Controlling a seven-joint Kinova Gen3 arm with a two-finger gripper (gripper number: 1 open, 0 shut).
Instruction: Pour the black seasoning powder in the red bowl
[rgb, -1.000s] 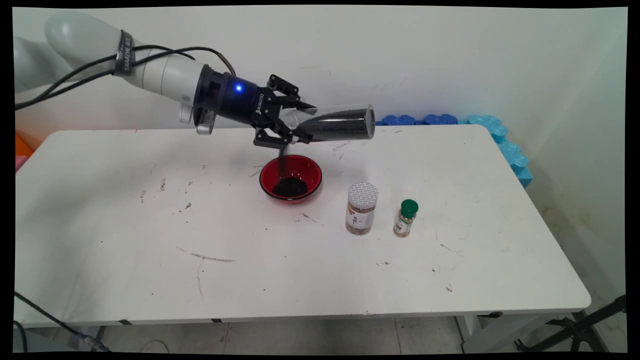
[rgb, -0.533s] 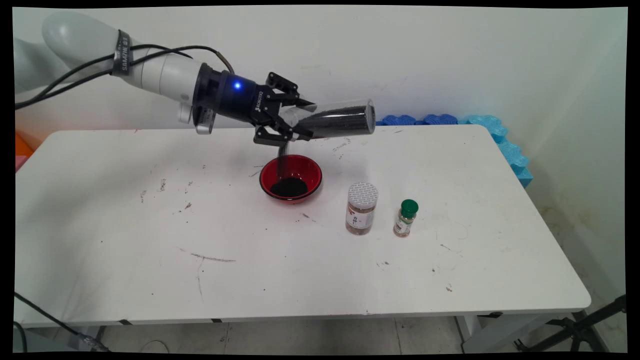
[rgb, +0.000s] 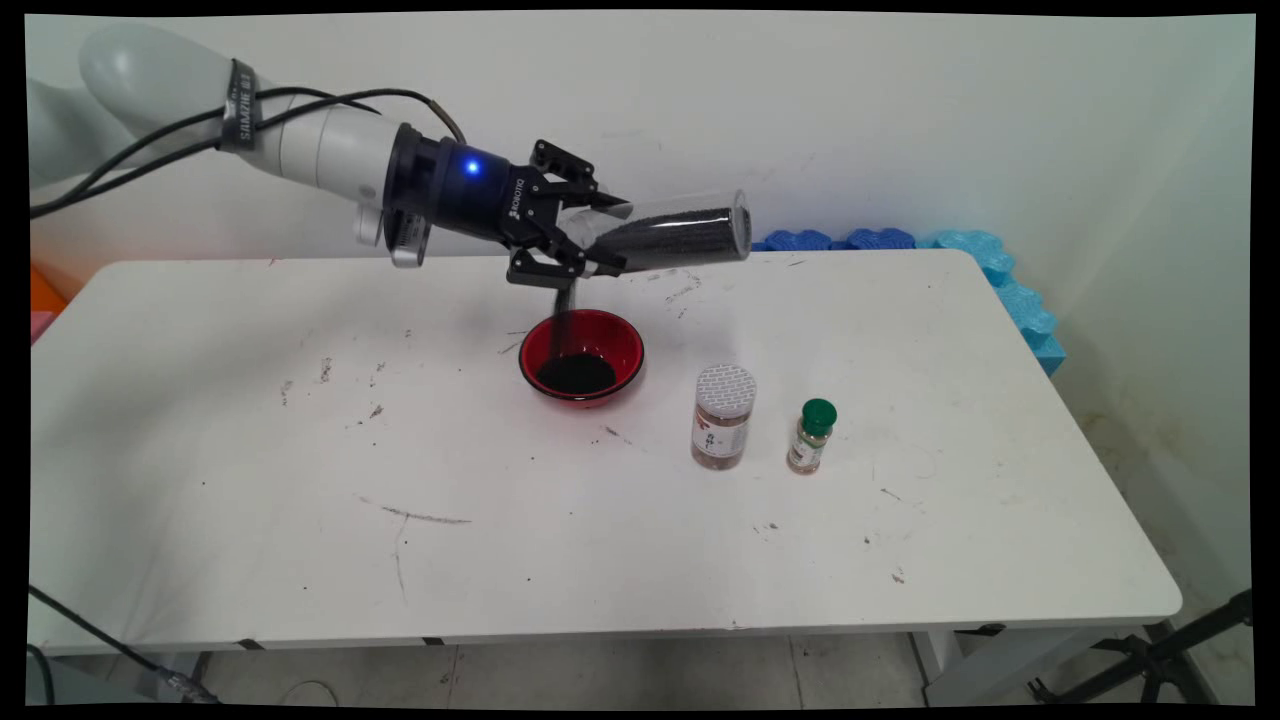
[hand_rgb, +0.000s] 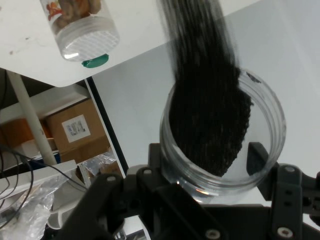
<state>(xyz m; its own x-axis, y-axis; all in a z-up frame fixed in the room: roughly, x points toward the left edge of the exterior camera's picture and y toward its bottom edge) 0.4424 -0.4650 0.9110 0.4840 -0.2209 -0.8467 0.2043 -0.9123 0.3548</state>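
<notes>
White arm reaches from upper left, black two-finger gripper (rgb: 590, 240) clamped on a tipped clear plastic jar (rgb: 680, 238) of dark grains. Grains apparently stream from the jar mouth into the red bowl (rgb: 581, 355) directly below.

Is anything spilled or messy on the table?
Nothing big has spilled. The gripper holds a clear jar tipped sideways, and its black grains fall in a thin stream into the red bowl below. The white table only shows small dark specks and scuff marks. The two spice jars stand upright.
</notes>
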